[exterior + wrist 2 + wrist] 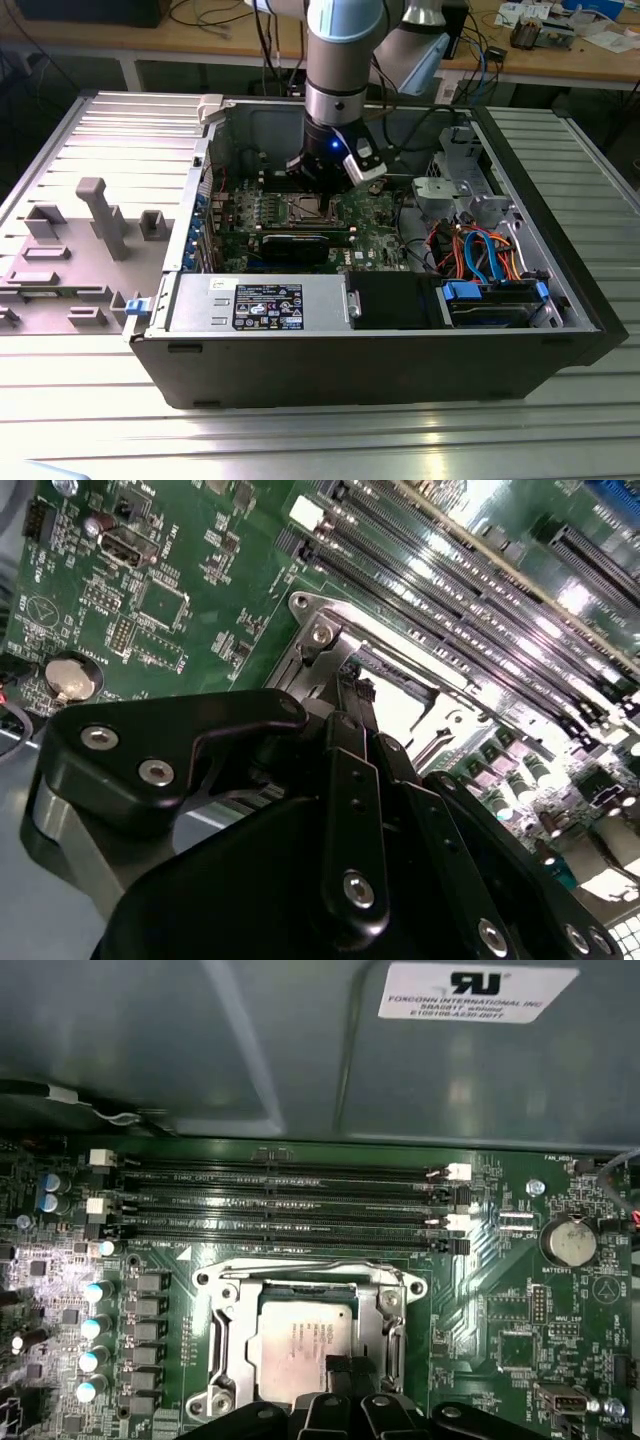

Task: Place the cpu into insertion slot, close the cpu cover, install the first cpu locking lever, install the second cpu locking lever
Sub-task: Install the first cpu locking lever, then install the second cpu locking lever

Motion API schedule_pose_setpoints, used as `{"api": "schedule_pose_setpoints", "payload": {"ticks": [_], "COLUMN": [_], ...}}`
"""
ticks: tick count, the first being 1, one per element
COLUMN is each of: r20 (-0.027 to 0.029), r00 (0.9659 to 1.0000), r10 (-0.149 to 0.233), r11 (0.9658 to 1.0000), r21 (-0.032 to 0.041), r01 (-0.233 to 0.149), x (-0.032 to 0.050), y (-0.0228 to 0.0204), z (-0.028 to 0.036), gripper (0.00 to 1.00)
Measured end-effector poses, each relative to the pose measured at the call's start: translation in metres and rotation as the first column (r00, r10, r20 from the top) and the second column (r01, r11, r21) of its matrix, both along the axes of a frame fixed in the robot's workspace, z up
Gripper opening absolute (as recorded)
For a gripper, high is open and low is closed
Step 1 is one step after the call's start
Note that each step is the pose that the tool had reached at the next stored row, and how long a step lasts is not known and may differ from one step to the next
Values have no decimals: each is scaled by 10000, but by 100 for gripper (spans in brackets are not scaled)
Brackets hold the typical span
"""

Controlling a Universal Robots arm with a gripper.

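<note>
The cpu (300,1335), a silvery-tan square chip, lies flat in the insertion slot (400,1290) on the green board. The cpu cover (233,1345), a silver frame with a square cut-out, lies down around the chip. A thin wire lever (310,1268) runs along the socket edge nearest the memory slots. My gripper (345,1372) hovers just over the chip's near edge, its black fingers (345,740) shut together with nothing between them. In the exterior view the gripper (318,188) stands straight above the insertion slot (308,208) inside the open case.
Several long black memory slots (290,1210) lie just beyond the socket, then the grey case wall (300,1050). A coin battery (570,1242) sits to one side. A black expansion card (295,245), a power supply (260,303) and cabled drive bays (480,260) crowd the case.
</note>
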State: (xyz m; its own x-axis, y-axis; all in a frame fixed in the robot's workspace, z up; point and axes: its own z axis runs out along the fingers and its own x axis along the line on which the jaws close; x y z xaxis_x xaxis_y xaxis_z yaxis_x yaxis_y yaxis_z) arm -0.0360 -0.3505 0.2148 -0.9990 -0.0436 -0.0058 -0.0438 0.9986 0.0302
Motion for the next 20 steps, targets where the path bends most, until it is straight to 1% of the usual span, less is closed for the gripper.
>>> {"api": "schedule_pose_setpoints", "payload": {"ticks": [2, 4, 12, 13, 14, 15, 16, 18, 19, 20], "r20": [1, 1, 1, -1, 0, -7, -10, -17, -28, -49], "r00": [10000, 10000, 10000, 10000, 10000, 10000, 10000, 10000, 10000, 10000], "r10": [0, 1, 1, 3, 1, 0, 1, 2, 1, -1], "r11": [10000, 10000, 10000, 10000, 10000, 10000, 10000, 10000, 10000, 10000], "r21": [2, 13, 16, 15, 16, 15, 16, 15, 14, 16], "r01": [0, -1, -1, -3, -1, 0, -1, -2, -1, 1], "x": [0, 1, 1, 1, 1, 7, 10, 20, 36, 77], "y": [0, 0, -2, -21, -50, -110, -147, -203, -220, -233], "z": [40, 64, 66, 66, 65, 63, 62, 60, 60, 59], "gripper": [11, 11, 11, 11, 11, 11, 11, 11, 11, 11]}}
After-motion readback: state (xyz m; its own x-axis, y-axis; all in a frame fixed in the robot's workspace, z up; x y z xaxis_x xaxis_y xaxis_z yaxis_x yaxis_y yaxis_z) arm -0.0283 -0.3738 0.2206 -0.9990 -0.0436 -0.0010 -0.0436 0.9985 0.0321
